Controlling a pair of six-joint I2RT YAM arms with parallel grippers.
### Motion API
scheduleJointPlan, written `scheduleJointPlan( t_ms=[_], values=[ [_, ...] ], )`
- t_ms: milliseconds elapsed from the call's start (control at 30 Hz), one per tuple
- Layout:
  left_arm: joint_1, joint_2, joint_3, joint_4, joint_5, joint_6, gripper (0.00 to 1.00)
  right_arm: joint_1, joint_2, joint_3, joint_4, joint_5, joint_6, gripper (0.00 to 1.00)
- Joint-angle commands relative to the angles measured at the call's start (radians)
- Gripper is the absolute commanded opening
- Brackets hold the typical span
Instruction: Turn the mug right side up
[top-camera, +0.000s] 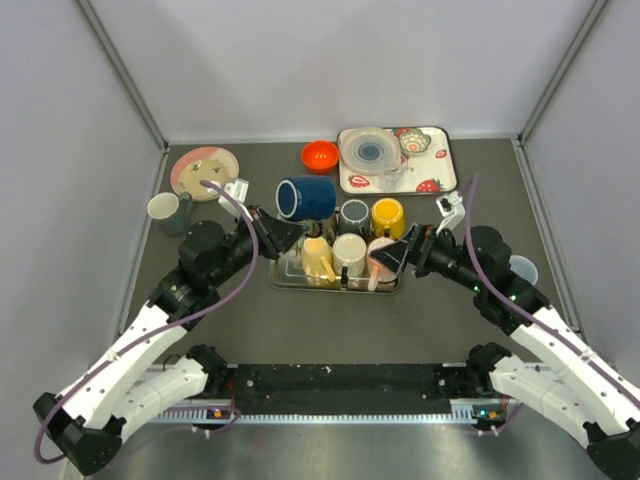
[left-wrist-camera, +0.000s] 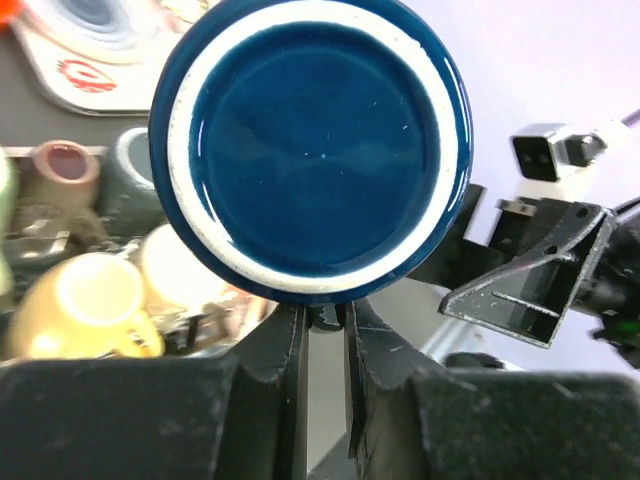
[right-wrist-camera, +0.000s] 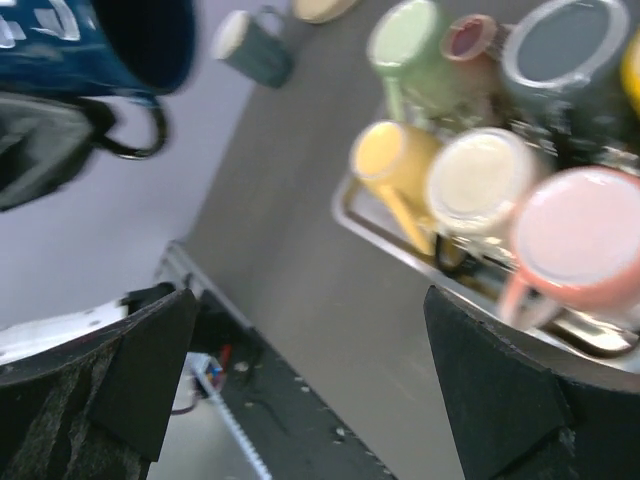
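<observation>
I count nine mugs: seven mugs (top-camera: 349, 250) in the metal tray (top-camera: 300, 286) at mid-worktop (top-camera: 330, 330), one blue mug (top-camera: 307, 197) in the air at the tray's eleven o'clock, and one teal mug (top-camera: 170, 210) at nine. One pale cup (top-camera: 520, 268) sits at three. Towards ten is a tan plate (top-camera: 205, 170). Towards twelve are a ringed plate (top-camera: 370, 150); two bowls, a red bowl (top-camera: 320, 155) and a small bowl (top-camera: 413, 142); and one strawberry tray (top-camera: 436, 178).

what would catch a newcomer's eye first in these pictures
A dark blue mug hangs on its side in the air, gripped by its handle in the left pincer, near a metal tray crowded with other mugs. The right pincer gapes wide open beside that tray, holding nothing.
</observation>
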Motion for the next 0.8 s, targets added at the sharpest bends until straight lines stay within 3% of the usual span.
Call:
scheduleJointPlan(
  t_ms=[0,133,333,767],
  values=[
    [0.009,0.005,-0.091,0.524,0.192,-0.202,0.0,-0.005,-0.011,-0.03,0.27,-0.254,0.16,0.97],
    [0.009,0.025,-0.206,0.781,0.249,-0.336,0.0,-0.005,0.005,-0.082,0.545,-0.372,0.265,0.97],
    [0.009,0.078,-0.255,0.942,0.307,-0.426,0.0,-0.005,0.121,-0.072,0.679,-0.511,0.354,0.94],
    [0.008,0.128,-0.281,1.002,0.385,-0.48,0.0,-0.007,0.285,-0.003,0.839,-0.533,0.423,0.84]
  ],
)
